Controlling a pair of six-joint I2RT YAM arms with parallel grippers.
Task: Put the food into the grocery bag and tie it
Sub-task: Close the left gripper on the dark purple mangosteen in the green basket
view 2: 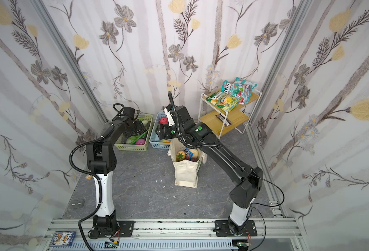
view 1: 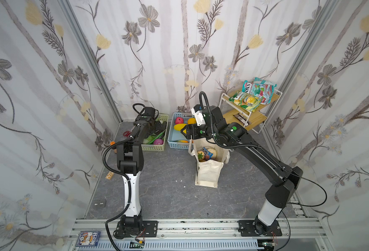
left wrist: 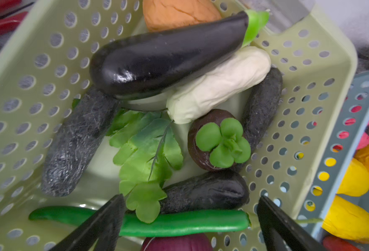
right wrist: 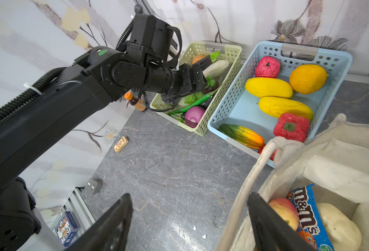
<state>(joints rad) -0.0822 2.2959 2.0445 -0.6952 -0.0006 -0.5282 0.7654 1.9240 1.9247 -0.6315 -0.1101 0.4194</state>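
- Left gripper (left wrist: 191, 198) sits low inside the green basket (left wrist: 27, 91); fingers wide apart, nothing held
- Nearest food is the green chilli (left wrist: 179, 223), right under the fingers; its long axis runs from one finger toward the other, so along the closing line rather than across it
- Judgement: closing as it stands would meet the chilli end-on; a quarter turn of the wrist looks necessary to take it across its thin width
- Short dark eggplant (left wrist: 207, 191) lies just beside the chilli on the same axis; the round mangosteen (left wrist: 218, 145) further ahead has no axis to worry about
- Right gripper (right wrist: 190, 195) has its fingers apart and empty, one finger just beside the bag's handle (right wrist: 244, 184) at the rim
- Grocery bag (view 1: 208, 173) stands upright on the tabletop (view 1: 168, 184), mouth open, just beside the blue basket (right wrist: 222, 104); M&M's packet (right wrist: 309, 217) and an apple (right wrist: 284, 213) are inside
- Left arm is nearer the vegetables, right arm nearer the bag; the bag lies past the blue basket from the left fingers
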